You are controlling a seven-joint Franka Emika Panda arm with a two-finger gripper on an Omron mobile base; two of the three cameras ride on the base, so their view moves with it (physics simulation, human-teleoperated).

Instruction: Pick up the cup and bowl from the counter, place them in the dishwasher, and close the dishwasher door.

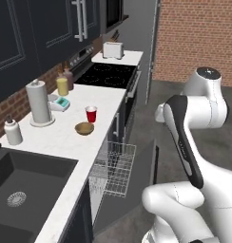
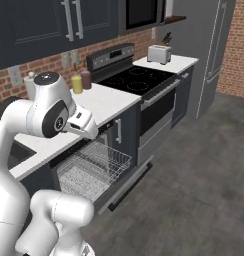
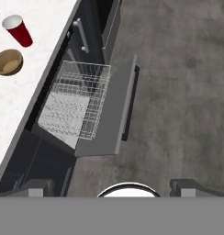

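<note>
Standing at the outset: nothing of the task appears done, judged from how things lie.

Item, cup [image 1: 91,114]: small red tumbler, upright on the counter [image 1: 65,142], not yet picked up. Seen also from the hand view, near that picture's upper left corner. Nothing touches it.

Item, bowl [image 1: 84,128]: shallow, tan-brown, resting on the counter just beside the cup, on the sink side of it, near the counter's front edge. The two look apart, though close. Untouched.

Item, dishwasher [image 2: 89,170]: under the counter, just below the cup and bowl. Its wire rack [image 1: 114,170] is pulled out and looks bare; no dish in it.

Item, dishwasher door [image 3: 116,110]: dropped down flat, with the rack out over it. Closing is the last step and is not yet due.

Item, end effector [image 3: 109,187]: fingertips stand at the two lower corners of the hand view, far apart, so the jaws are wide and carry nothing. It looks down over the open dishwasher and the floor [image 3: 178,92], off to the side of the counter, well apart from both dishes.

Other stock on the counter: paper-towel roll [image 1: 38,102], yellow bottle [image 1: 62,86], black sink [image 1: 23,190]. None belongs to the task.

Remaining, as a judgement: reach to the counter, take the cup, set it in the rack; the same for the bowl; push the rack in if needed; raise the door shut. All steps outstanding.
</note>
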